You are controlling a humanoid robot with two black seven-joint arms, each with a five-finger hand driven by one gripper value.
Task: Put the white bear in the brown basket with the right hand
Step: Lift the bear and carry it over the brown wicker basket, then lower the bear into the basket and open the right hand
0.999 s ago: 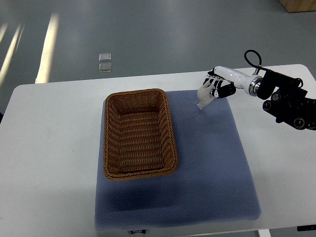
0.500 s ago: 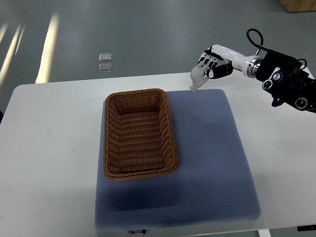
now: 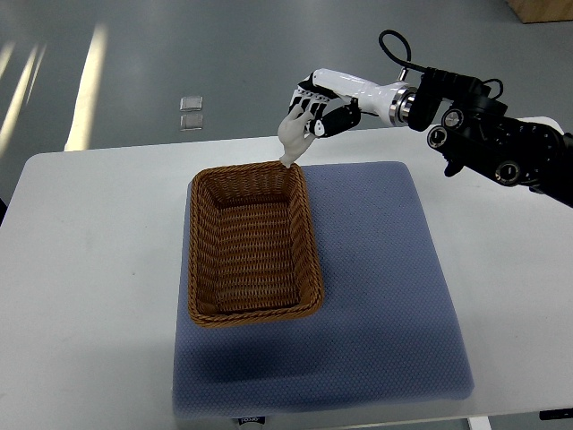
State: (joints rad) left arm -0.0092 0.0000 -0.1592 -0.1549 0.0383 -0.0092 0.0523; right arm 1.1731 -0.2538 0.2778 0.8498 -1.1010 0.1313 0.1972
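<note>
My right hand [image 3: 311, 115] is shut on the white bear [image 3: 293, 140], which hangs from the fingers in the air over the far right corner of the brown basket [image 3: 203, 287]. The arm reaches in from the right edge, raised above the table. The wicker basket stands open and holds nothing, on the left part of the blue mat [image 3: 385, 287]. The left arm does not show.
The mat covers the middle of a white table [image 3: 89, 269]. Beyond the far table edge lies grey floor with two small clear squares [image 3: 190, 112]. A cardboard box corner [image 3: 542, 9] sits at the top right.
The right hand has lifted the bear off the mat's far edge and carried it left, from right of the basket to above its far right corner.
</note>
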